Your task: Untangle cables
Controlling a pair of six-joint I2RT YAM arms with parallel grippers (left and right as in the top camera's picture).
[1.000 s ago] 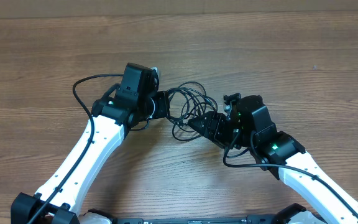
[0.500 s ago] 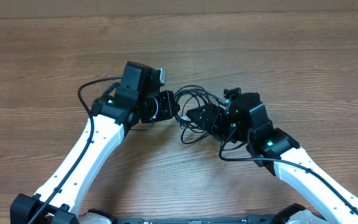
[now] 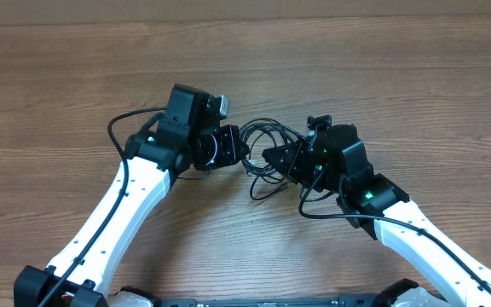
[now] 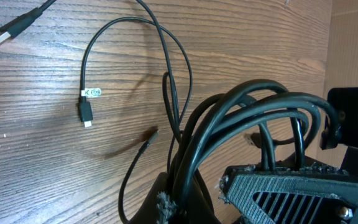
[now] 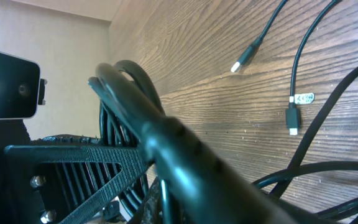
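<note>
My left hand [image 3: 232, 147] pinches the cables [image 4: 247, 104]; whether my right hand [image 3: 272, 157] grips, I cannot tell. Seemingly light, limp; I'd hold near a plug [image 4: 86, 114].

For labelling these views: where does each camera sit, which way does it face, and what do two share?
Overhead: above the table, facing down; both arms, left pincer and right pincer at the cables.
Left wrist: on left arm, facing the table past its fingers; cables bunched there.
Right wrist: likewise, past one finger.
Both wrists see the tagged plug.
</note>
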